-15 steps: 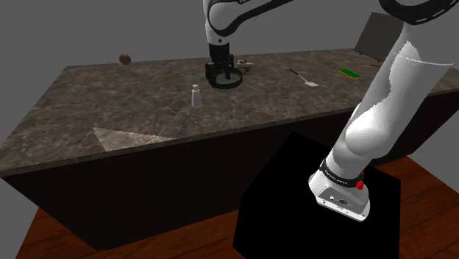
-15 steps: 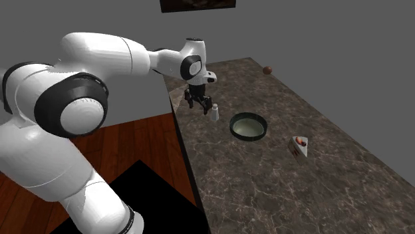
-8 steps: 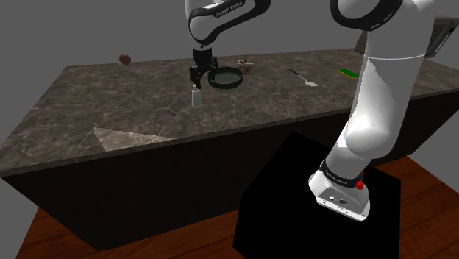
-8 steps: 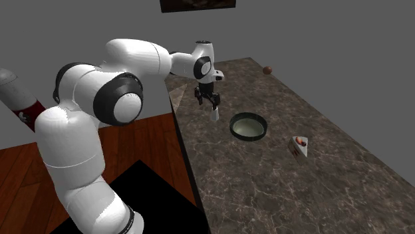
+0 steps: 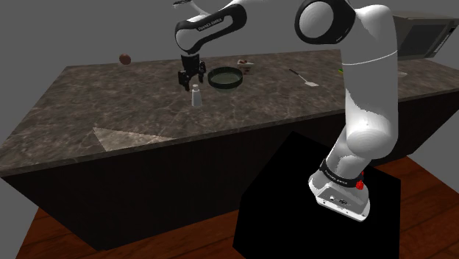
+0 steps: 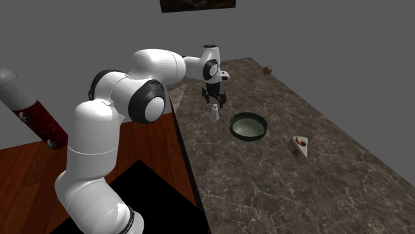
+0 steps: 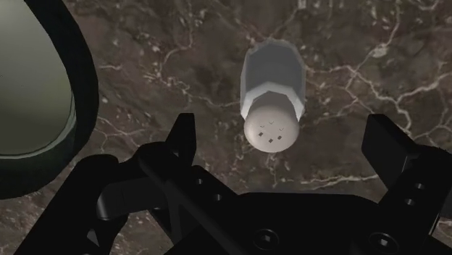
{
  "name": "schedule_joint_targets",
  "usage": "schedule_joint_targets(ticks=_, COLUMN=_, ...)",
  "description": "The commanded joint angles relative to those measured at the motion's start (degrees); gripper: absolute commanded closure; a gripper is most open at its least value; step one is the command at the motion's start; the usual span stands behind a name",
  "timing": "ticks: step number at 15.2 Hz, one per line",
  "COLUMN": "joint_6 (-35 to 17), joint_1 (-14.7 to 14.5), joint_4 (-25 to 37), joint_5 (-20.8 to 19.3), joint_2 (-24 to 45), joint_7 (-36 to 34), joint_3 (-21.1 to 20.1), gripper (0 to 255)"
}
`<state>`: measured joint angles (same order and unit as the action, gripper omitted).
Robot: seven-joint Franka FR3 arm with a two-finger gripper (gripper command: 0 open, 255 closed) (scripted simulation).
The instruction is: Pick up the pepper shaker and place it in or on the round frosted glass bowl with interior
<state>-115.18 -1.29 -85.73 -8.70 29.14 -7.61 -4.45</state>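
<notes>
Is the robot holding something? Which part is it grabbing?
Nothing. The open end effector hangs over the shaker without touching it.

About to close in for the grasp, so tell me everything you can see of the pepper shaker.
The pepper shaker is a small pale grey-white bottle with faceted shoulders and a round cap pierced by a few holes. It stands upright on the dark veined counter, touching nothing else. The open claw hovers above, not touching it.

1x shaker (image 7: 271,101), 1x bowl (image 6: 233,125), 1x spatula (image 5: 304,79), 1x cake slice (image 6: 299,146)
</notes>
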Motion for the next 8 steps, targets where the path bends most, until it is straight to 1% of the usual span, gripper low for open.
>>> schedule_joint_targets(ticks=1, joint_6=-1.03, joint_1=0.02, joint_4=-0.27, joint_5=-0.12, joint_2=0.7, joint_7=-0.08, joint_3=0.07, gripper=0)
schedule_joint_targets(ticks=5, joint_6=-3.24, joint_1=0.14, joint_4=-1.45, joint_5=-0.3, joint_2=1.72, joint_7=-0.2, joint_3=0.2, gripper=0)
schedule_joint_targets(ticks=8, joint_6=-3.23, joint_1=0.14, joint_4=-1.44, joint_5=-0.3, joint_2=1.73, joint_7=-0.2, joint_3=0.2, gripper=0)
